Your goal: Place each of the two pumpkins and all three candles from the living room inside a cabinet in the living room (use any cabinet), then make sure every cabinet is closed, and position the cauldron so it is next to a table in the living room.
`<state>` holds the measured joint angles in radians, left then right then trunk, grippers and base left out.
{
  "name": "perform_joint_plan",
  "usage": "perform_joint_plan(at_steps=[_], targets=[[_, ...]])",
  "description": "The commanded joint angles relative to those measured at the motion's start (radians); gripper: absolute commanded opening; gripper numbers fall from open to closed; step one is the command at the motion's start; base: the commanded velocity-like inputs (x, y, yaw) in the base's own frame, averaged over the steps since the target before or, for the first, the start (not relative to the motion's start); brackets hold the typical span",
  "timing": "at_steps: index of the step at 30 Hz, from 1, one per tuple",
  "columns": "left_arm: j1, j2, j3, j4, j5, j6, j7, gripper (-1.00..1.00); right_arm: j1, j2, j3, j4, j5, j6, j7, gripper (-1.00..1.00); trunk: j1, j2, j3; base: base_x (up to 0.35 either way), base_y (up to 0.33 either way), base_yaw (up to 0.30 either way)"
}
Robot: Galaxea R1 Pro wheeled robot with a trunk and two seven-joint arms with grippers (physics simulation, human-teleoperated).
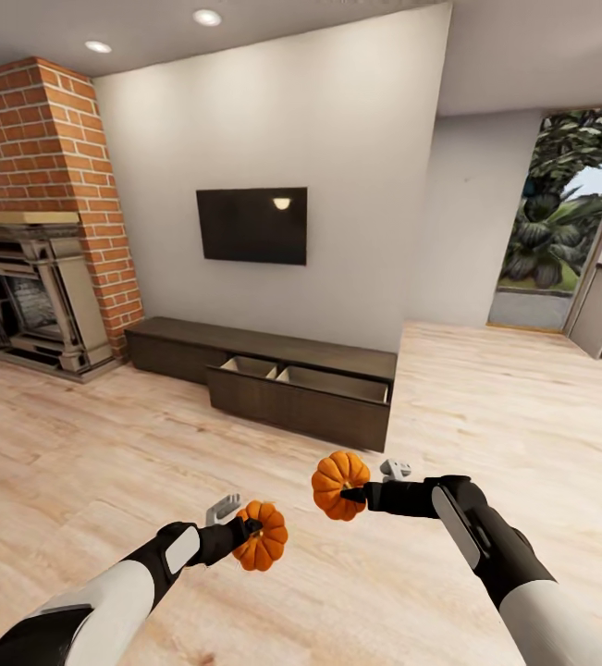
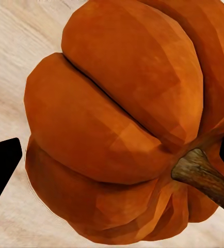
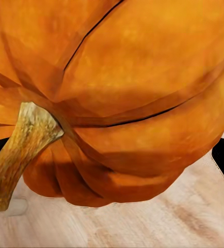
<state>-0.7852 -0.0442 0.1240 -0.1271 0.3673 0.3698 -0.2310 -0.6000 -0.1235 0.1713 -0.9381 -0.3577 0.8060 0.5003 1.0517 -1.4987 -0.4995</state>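
The living room's light plank floor (image 1: 485, 388) ran back to a white wall carrying a dark TV (image 1: 251, 225), with a red brick fireplace (image 1: 37, 240) at the left. Along the wall base stood the long, low dark brown cabinet (image 1: 176, 344); its wide drawer (image 1: 301, 393) was pulled out, and the two pale compartments that showed inside looked empty. Nearer the camera, above the floor, each arm carried a pumpkin. The left gripper (image 1: 245, 529) had its fingers closed on the left pumpkin (image 1: 263, 536), ribbed and orange with a brown stem (image 2: 202, 175). The right gripper (image 1: 354, 494) likewise pinched the right pumpkin (image 1: 337, 484), held slightly higher, well short of the drawer.
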Motion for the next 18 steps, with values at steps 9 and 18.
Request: perform_joint_plan(at_steps=[9,18], targets=[[0.0,0.0,0.011,-0.002,-0.001,0.008,-0.001,-1.0,-0.001,-0.001,0.002,-0.001,-0.003,0.004,-0.002,-1.0,-0.023,0.042,0.025,0.172,0.022,-0.126],[0.0,0.0,0.011,-0.002,-0.001,0.008,-0.001,-1.0,-0.001,-0.001,0.002,-0.001,-0.003,0.004,-0.002,-1.0,-0.023,0.042,0.025,0.285,0.179,-0.003]])
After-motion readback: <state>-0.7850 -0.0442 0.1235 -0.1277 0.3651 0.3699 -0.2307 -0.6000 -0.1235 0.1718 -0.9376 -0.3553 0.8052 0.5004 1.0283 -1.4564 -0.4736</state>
